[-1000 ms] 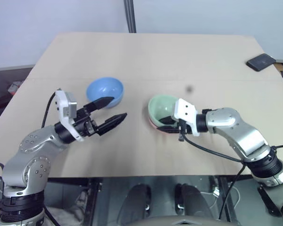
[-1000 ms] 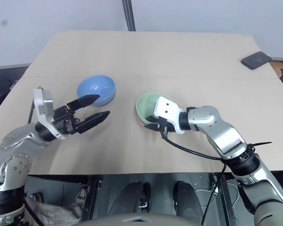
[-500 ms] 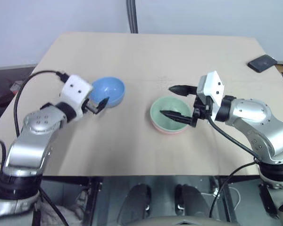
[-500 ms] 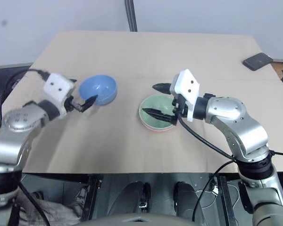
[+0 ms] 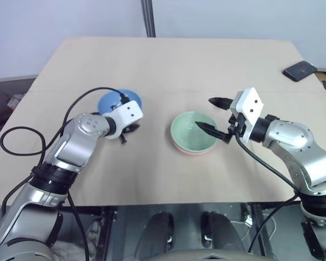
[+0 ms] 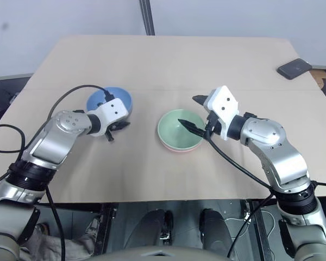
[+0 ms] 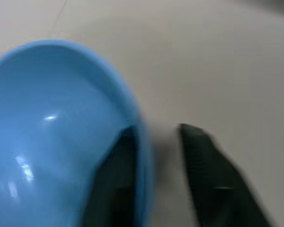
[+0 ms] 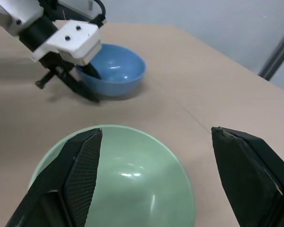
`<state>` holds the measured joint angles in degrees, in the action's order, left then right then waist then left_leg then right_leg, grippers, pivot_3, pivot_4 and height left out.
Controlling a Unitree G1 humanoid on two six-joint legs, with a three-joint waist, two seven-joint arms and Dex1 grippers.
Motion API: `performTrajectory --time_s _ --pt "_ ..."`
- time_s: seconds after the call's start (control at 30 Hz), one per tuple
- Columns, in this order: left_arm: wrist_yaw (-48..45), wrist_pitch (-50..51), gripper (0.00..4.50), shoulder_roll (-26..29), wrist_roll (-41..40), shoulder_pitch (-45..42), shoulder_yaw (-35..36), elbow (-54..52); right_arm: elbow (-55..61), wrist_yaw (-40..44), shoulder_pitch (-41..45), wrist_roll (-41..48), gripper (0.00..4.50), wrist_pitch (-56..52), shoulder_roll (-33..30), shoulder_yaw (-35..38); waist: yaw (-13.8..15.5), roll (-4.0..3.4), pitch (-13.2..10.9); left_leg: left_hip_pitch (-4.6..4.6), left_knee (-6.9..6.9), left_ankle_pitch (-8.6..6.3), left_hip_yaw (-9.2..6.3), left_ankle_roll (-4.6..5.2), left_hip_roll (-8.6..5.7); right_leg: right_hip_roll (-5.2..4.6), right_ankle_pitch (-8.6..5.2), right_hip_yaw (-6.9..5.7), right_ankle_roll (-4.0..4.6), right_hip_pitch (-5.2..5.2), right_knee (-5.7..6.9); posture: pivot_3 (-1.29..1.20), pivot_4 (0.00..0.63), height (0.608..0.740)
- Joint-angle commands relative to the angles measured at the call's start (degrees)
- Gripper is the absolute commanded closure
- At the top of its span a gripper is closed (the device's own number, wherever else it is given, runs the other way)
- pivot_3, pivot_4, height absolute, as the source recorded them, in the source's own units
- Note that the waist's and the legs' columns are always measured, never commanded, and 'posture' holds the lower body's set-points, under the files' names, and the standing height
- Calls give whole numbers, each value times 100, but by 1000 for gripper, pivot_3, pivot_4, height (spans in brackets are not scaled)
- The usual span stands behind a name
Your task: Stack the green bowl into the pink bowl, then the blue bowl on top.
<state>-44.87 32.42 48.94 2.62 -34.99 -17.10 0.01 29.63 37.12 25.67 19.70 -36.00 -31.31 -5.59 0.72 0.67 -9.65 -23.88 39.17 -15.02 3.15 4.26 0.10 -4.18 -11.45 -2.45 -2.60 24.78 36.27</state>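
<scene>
Green bowl (image 5: 193, 132) nested in pink bowl (image 5: 189, 150), right claw (image 5: 216, 116) spread, released; left claw (image 7: 156, 156) pinching blue bowl (image 7: 61, 137) rim, for lifting.

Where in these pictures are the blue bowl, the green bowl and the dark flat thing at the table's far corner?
blue bowl (image 8: 114, 70): right wrist view, inner floor.
green bowl (image 5: 191, 130): left eye view, inside bottom.
dark flat thing (image 5: 300, 71): left eye view, middle of its top face.

Light tan table (image 5: 174, 65), faint seam line across its width. Small dark flat rectangular object (image 5: 300, 71) lies near the far right corner. Dark vertical pole (image 5: 148, 18) behind far edge, pale wall beyond.
</scene>
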Motion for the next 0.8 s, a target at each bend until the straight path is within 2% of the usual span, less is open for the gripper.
performTrajectory --time_s 0.03,0.17,0.33,0.4,0.5,0.63,0.8 --pt "-45 -47 4455 -4 161 -144 143 122 281 -127 -19 17 615 51 -24 221 -5 0 0 0 2 0 0 0 0 0 0 1 0 0 2 0 150 739" --pt "-71 1 4455 -147 56 -181 285 -39 247 -162 -60 4 615 115 -36 227 1 1 0 2 3 0 3 0 1 1 0 5 0 1 6 0 150 739" --pt "-572 -245 4455 -386 -779 -243 830 -924 218 -242 -123 -15 615 144 -46 311 17 14 -8 -2 9 -1 1 2 1 -1 0 5 1 0 5 0 150 739" --pt "-953 -473 4455 -600 -1362 -271 956 -1531 215 -320 -220 -38 615 133 -92 483 16 14 -8 -2 8 -1 1 2 1 -3 1 7 1 0 4 0 150 739" --pt "-1513 -924 4455 -747 -1655 -323 698 -1947 319 -610 -560 -149 615 101 -167 937 30 15 -8 -2 9 -1 -1 2 0 -6 1 4 2 -2 3 0 150 739" --pt "-1910 -1588 4455 -948 -1471 -498 306 -1472 525 -907 -1179 62 615 201 64 1649 7 14 -7 8 8 -1 7 1 0 0 1 12 2 -4 10 0 150 739" --pt "-2320 -2455 4455 -1228 -1092 -859 -129 -590 1269 -104 -2811 642 615 278 -282 2439 51 12 -7 13 10 -9 10 16 2 8 -1 17 0 -4 20 0 150 739"
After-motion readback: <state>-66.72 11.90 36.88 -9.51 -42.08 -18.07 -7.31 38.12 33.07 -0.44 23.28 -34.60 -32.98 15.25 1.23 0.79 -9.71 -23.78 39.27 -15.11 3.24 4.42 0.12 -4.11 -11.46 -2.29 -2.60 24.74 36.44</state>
